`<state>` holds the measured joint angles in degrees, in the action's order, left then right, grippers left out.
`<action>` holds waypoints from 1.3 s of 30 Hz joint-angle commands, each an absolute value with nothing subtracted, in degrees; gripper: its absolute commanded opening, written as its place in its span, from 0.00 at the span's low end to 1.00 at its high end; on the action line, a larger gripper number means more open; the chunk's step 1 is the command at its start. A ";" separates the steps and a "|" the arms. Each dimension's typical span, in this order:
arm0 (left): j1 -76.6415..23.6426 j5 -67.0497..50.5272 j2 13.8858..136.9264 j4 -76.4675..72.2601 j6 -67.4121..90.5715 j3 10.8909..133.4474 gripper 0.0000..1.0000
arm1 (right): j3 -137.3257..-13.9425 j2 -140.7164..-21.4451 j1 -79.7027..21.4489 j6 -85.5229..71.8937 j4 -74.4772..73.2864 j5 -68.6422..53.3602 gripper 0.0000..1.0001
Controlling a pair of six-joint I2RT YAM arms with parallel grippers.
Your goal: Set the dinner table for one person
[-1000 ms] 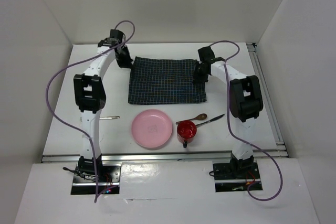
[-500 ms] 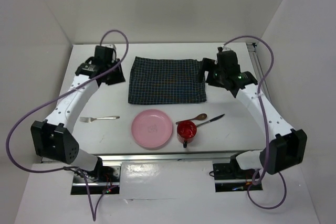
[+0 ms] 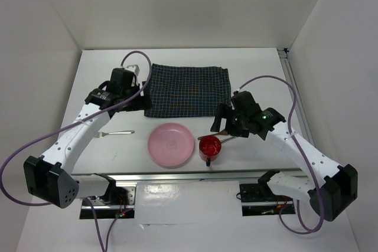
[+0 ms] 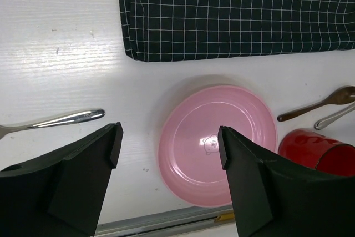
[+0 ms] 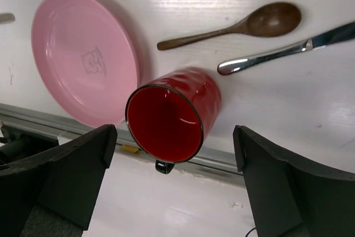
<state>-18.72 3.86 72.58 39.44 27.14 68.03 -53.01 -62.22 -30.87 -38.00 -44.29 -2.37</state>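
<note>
A large matte-white rectangular bench (image 3: 254, 57) is found beneath both arms. The left claw (image 4: 169, 137) is held spread over the left edge of a dark placemat, the right claw (image 5: 173, 137) likewise over a red mug (image 5: 172, 116).

dinner table (image 3: 254, 63) matte white | placemat (image 3: 186, 90) woven cloth | plate (image 3: 171, 144), mug (image 5: 172, 115) glossy | spoon (image 5: 260, 21) wood | fork (image 4: 66, 119), knife (image 5: 266, 55) polished metal

Pink plate (image 3: 171, 144) — red mug (image 3: 210, 146)

Top and seemingly close wrist views share plate (image 3: 171, 144).
</note>
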 commanded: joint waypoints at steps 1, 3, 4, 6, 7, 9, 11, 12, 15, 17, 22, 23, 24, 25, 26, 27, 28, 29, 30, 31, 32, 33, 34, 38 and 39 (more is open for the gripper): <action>-19.42 4.92 73.04 38.58 27.33 68.03 0.88 | -52.56 -62.83 -33.65 -42.62 -47.54 1.57 0.98; -19.95 4.92 73.04 38.58 27.33 67.51 0.88 | -52.56 -63.98 -35.85 -44.55 -48.59 4.20 0.94; -19.95 4.92 73.04 38.58 27.33 67.50 0.86 | -51.60 -64.51 -36.56 -45.08 -47.91 4.22 0.90; -19.95 4.31 73.56 37.88 27.33 66.88 0.86 | -49.67 -65.12 -37.87 -45.09 -47.12 4.22 0.84; -19.95 4.31 74.17 37.88 27.33 66.88 0.86 | -48.96 -65.65 -37.88 -46.31 -46.50 4.22 0.79; -19.95 4.83 74.79 37.18 27.33 66.09 0.86 | -46.86 -65.65 -38.58 -47.20 -45.89 4.22 0.68; -19.95 4.83 75.50 37.18 27.33 65.57 0.86 | -45.45 -65.65 -38.58 -47.81 -44.13 3.52 0.66; -19.95 4.83 76.02 36.66 27.33 65.57 0.85 | -44.22 -65.65 -38.58 -47.81 -43.60 3.52 0.64; -19.95 4.83 76.03 36.65 27.33 65.57 0.85 | -43.33 -67.49 -38.58 -48.34 -42.02 2.99 0.63; -19.95 4.31 76.55 36.12 27.33 65.57 0.85 | -42.63 -68.64 -38.58 -48.86 -41.49 3.60 0.53; -19.95 4.83 76.55 36.65 27.33 66.09 0.85 | -43.24 -69.87 -38.58 -48.87 -40.96 4.83 0.30; -19.95 4.83 76.55 36.65 27.33 66.09 0.85 | -43.94 -69.87 -38.58 -48.87 -40.96 5.36 0.27; -19.95 4.83 76.55 36.65 27.33 66.09 0.85 | -43.95 -69.87 -38.58 -48.87 -40.96 5.36 0.23; -19.95 4.83 76.55 36.65 27.33 66.09 0.85 | -44.99 -69.87 -38.58 -48.87 -40.96 5.88 0.13; -19.95 4.83 77.07 36.65 27.33 66.09 0.85 | -45.78 -69.87 -38.58 -48.87 -41.91 6.76 0.09; -19.95 4.83 77.08 36.65 27.33 66.09 0.85 | -46.84 -69.87 -38.58 -48.87 -43.93 7.29 0.04; -19.95 4.83 77.08 36.65 27.33 66.09 0.85 | -49.72 -69.87 -38.58 -48.17 -45.34 7.90 0.00; -19.95 4.83 77.08 36.65 27.33 66.09 0.85 | -51.57 -69.87 -38.58 -48.16 -46.92 9.74 0.00; -19.95 4.83 77.08 36.65 27.33 66.09 0.85 | -53.68 -69.87 -38.58 -47.12 -48.41 10.80 0.00; -19.95 4.83 77.08 36.65 27.33 66.09 0.85 | -55.88 -69.87 -38.58 -46.41 -51.12 11.85 0.00; -19.95 4.83 77.08 36.65 27.33 66.09 0.85 | -60.51 -69.87 -38.58 -45.28 -51.85 13.00 0.00; -19.95 6.92 77.08 37.17 27.94 66.09 0.85 | -62.99 -70.83 -38.58 -42.04 -52.55 14.75 0.00; -19.95 7.99 77.08 37.18 27.95 66.09 0.86 | -65.63 -72.06 -38.58 -40.01 -53.17 14.77 0.00; -19.95 9.93 77.08 39.46 29.96 66.09 0.93 | -83.29 -83.03 -31.13 -31.48 -52.65 18.89 0.00; -19.95 10.98 77.08 39.98 30.75 65.40 1.00 | -86.45 -85.84 -29.90 -29.64 -52.12 19.42 0.00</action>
